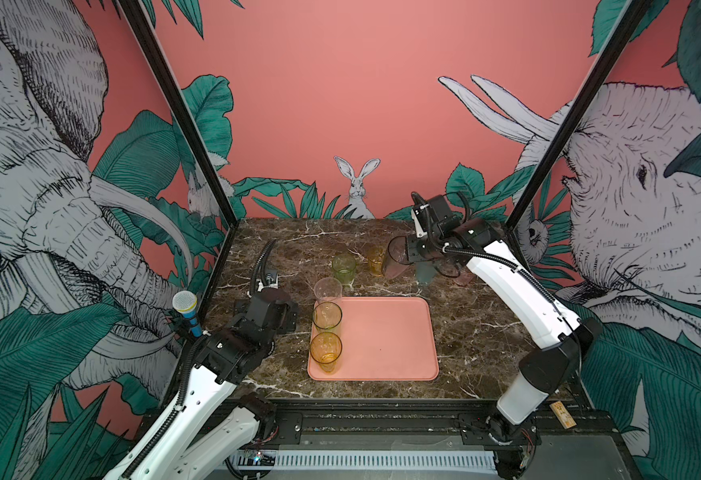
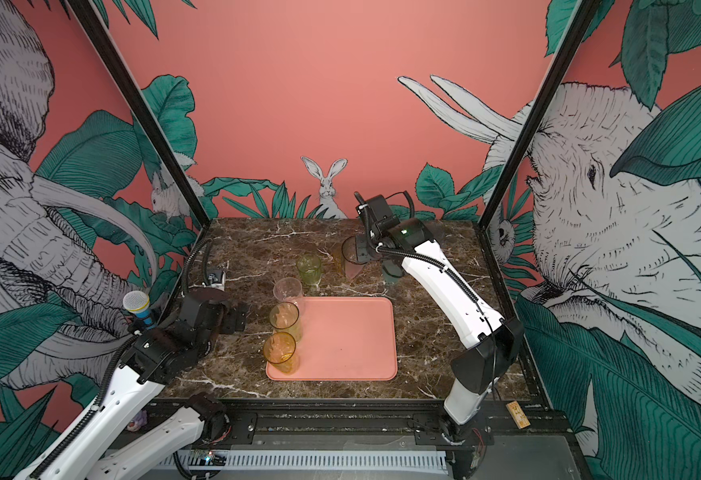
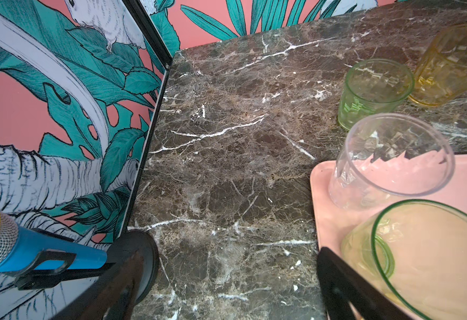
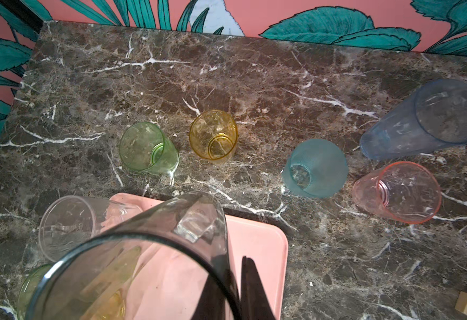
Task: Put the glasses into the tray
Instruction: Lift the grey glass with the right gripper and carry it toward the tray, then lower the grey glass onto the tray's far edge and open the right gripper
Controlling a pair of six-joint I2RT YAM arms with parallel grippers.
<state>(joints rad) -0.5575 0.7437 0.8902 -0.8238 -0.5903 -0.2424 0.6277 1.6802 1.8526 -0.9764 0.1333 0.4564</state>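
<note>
Step in hand, judged: fourth glass on way to tray.
- Right tool (image 1: 403, 254): clamped on rim wall of smoky grey tumbler (image 4: 171, 221); tumbler tilted, behind tray (image 1: 390, 340).
- Left tool (image 1: 288, 311): wide, empty, beside tray's left edge.
- On tray, left column: clear tumbler (image 1: 328, 291), tall green tumbler (image 1: 327, 318), tall amber tumbler (image 1: 325, 351).
- Off tray: short green tumbler (image 4: 146, 148), short amber tumbler (image 4: 213, 135), teal tumbler (image 4: 315, 169), pink tumbler (image 4: 398, 192), lavender-blue tumbler (image 4: 426, 119).
- Next move calls for: carry over bare tray floor, set upright, lower, release.
- Tabletop (image 1: 477, 332): dark brown marble, white veins.
- Walls: salmon jungle mural with elephants and rabbit.
</note>
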